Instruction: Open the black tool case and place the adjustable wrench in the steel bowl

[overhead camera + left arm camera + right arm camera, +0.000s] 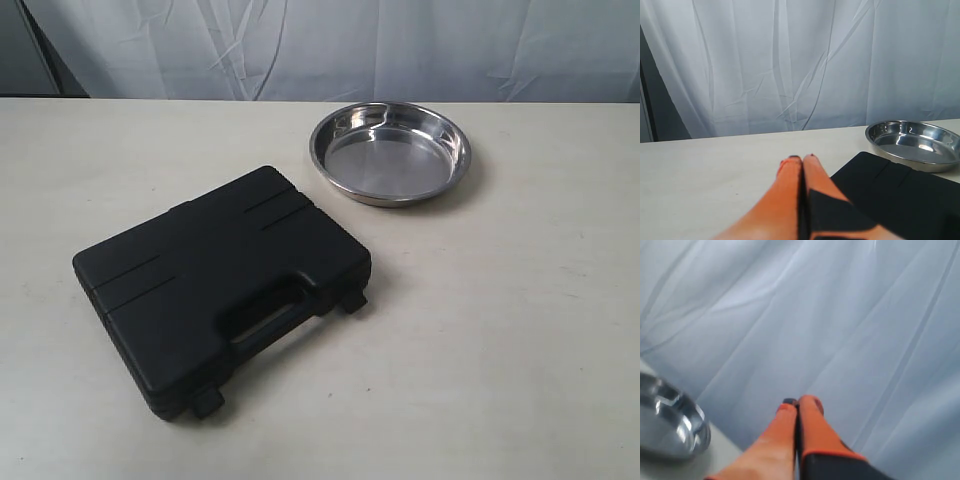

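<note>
So, the black tool case (215, 285) is laid flat on the table (520, 340) with its lid shut. Whatever is packed inside is hidden, and that goes for the adjustable wrench too; it can't be made out from outside. The cut-out handle (265, 318) is set in the case's near edge, and two small latches (352, 298) are seen sticking out along that same edge, one toward each end.

The steel bowl (390, 152) is placed upright beyond the case's far right corner, near it but not touching. Nothing but a bare shiny bottom and some reflections is shown in it.

The left gripper (802, 159) is held above the table just beside the case, its orange fingers pressed together with nothing pinched between them. The right gripper (799, 402) is pointed at the white curtain (350, 45) behind the table, farther from the case, with the bowl's rim off to one side. Its fingers are also squeezed together on nothing.
</note>
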